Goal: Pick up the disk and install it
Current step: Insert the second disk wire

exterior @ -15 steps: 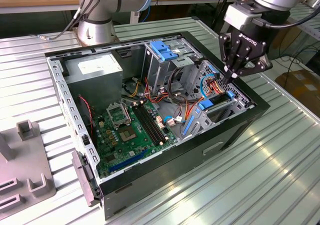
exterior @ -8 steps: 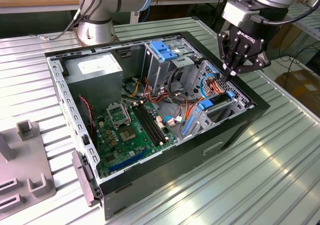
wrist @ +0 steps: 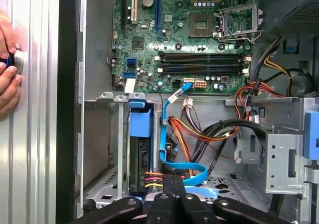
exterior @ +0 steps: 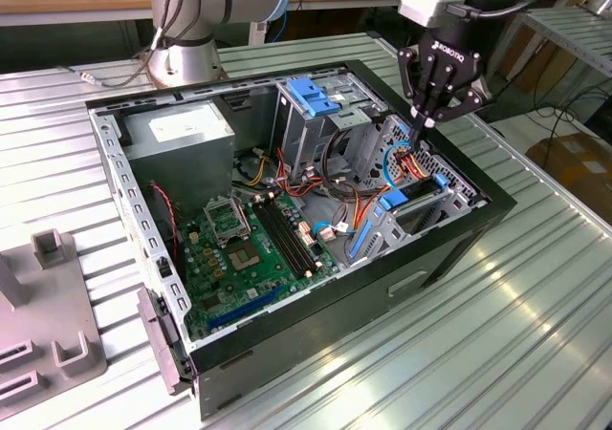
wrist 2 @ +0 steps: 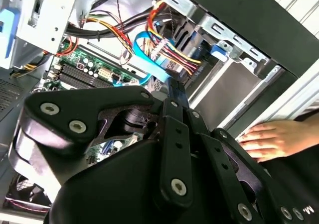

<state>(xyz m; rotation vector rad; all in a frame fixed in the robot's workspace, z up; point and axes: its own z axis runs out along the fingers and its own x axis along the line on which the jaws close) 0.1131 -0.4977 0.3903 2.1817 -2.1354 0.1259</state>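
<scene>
The disk (wrist: 139,157): sat edge-on in the bay at the front corner of the computer case (exterior: 316,334), at that case's end toward the exterior view's right. Showed a narrow dark edge capped by a bright blue rail, with coloured wires plugged into its end.

Read across the case from the exterior view's left: grey power-supply box (exterior: 182,132), green motherboard (exterior: 251,248), metal drive cage (exterior: 325,115) with a blue latch, then the gripper (exterior: 426,119) over the case's open side, just above the bay. Clenched tight, fingertips pressed together, nothing seen between them. Hung close to a light blue ribbon cable (wrist: 189,171); could not tell whether touching.

Outside the case, beside its black wall: a person's hand (wrist 2: 271,139), resting on the ribbed table (exterior: 497,334).
</scene>
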